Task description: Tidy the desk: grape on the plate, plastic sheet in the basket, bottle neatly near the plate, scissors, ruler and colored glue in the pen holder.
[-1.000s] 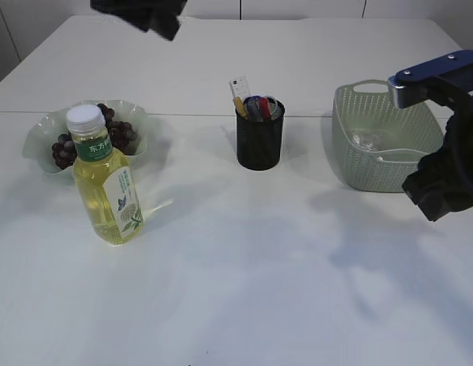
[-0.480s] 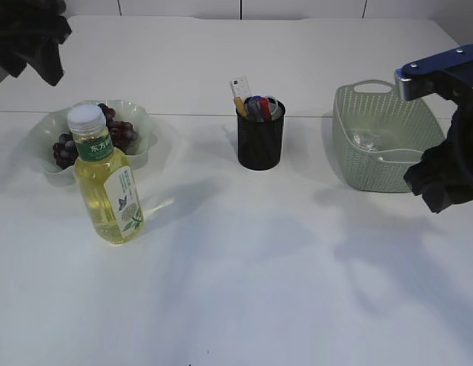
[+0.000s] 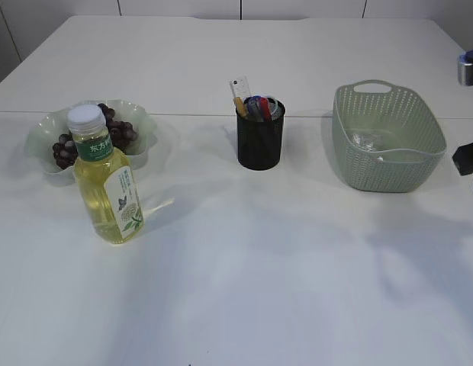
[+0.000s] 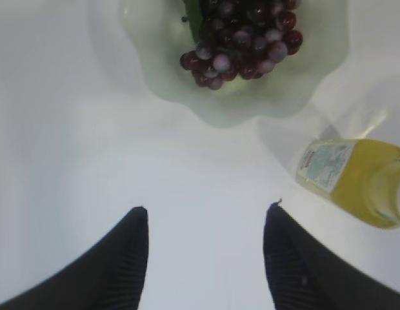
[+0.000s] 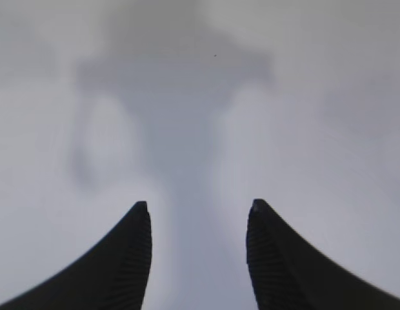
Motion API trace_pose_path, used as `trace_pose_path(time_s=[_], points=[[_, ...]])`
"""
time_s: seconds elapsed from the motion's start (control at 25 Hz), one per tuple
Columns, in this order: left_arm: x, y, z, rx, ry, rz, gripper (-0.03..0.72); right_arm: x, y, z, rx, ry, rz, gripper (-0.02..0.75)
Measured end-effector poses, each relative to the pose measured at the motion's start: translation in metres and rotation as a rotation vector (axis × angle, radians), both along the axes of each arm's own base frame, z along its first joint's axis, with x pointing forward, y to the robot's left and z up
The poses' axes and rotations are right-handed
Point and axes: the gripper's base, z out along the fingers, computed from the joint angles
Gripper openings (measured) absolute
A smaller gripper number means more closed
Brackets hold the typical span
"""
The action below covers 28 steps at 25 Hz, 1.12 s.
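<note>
White table (image 3: 297, 252), pale wall panels behind. Left gripper (image 4: 206, 258) jaws apart, holding nothing, hanging over bare table near the plate. Right gripper (image 5: 197, 258) likewise parted and empty, above blank tabletop; only its arm's edge shows at the exterior view's right. One basket (image 3: 389, 171) with clear plastic sheet (image 3: 370, 141) inside. One bottle (image 3: 107, 187) upright just before one plate (image 3: 42, 137) carrying grape (image 3: 118, 133). One pen holder (image 3: 260, 145), tools inside.

white table (image 3: 297, 267), pale panelled wall (image 3: 297, 8)
</note>
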Motion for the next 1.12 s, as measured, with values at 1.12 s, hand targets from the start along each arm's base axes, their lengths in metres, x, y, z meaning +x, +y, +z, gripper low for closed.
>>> trace_pose_path(time_s=[1.12], points=[[-0.172,0.026,0.045,-0.044,-0.165,0.122,0.421,-0.144,-0.018,0.108,0.121,-0.369,-0.004,0.386]])
